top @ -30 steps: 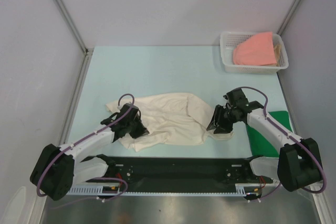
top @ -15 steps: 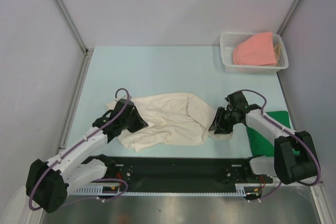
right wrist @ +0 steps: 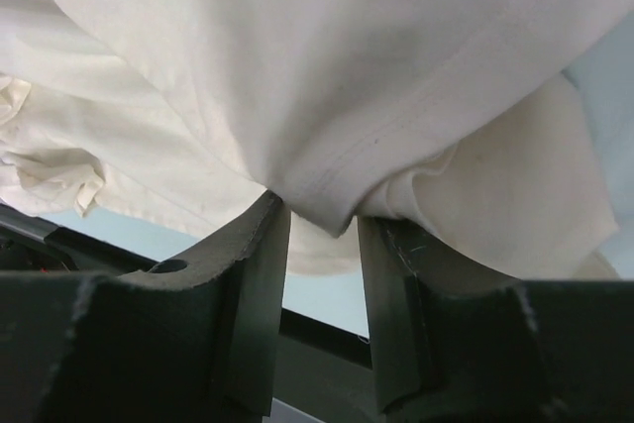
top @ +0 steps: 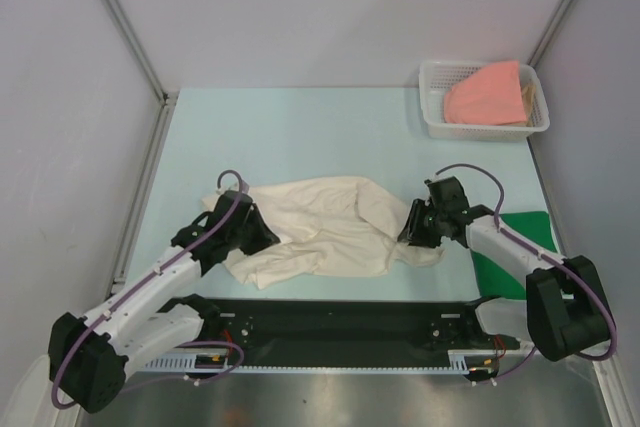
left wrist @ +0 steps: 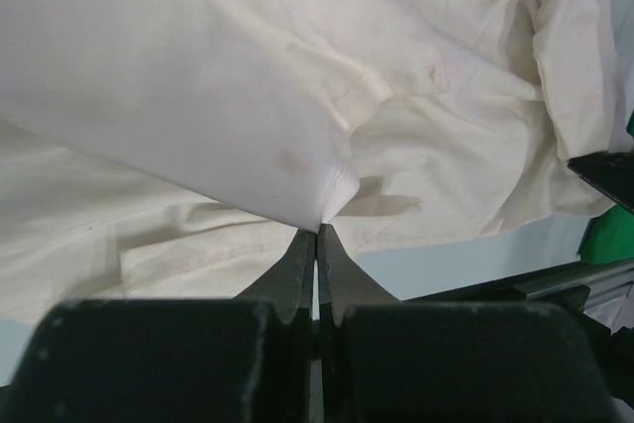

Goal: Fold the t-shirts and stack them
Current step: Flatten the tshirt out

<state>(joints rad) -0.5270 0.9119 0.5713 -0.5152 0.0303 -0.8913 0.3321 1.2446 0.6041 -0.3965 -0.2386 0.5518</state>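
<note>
The cream-white t-shirt (top: 320, 222) lies crumpled on the pale blue table, between the two arms. My left gripper (top: 266, 239) is at its left edge and is shut on a pinch of the cloth; the left wrist view shows the fingertips (left wrist: 317, 230) closed on a fold of the shirt (left wrist: 198, 76). My right gripper (top: 409, 236) is at the shirt's right edge. Its jaws (right wrist: 322, 217) stand apart with a hemmed fold of the shirt (right wrist: 347, 66) hanging between them. The dark green t-shirt (top: 522, 247) lies flat under the right arm. The salmon-pink t-shirt (top: 485, 94) lies in the basket.
The white lattice basket (top: 436, 123) stands at the far right corner. Grey walls with metal posts close in the table on the left, back and right. The black base rail (top: 340, 327) runs along the near edge.
My left gripper has shifted a little left and away along the shirt's left edge, still pinching cloth. My right gripper has shifted slightly away from me at the right edge.
</note>
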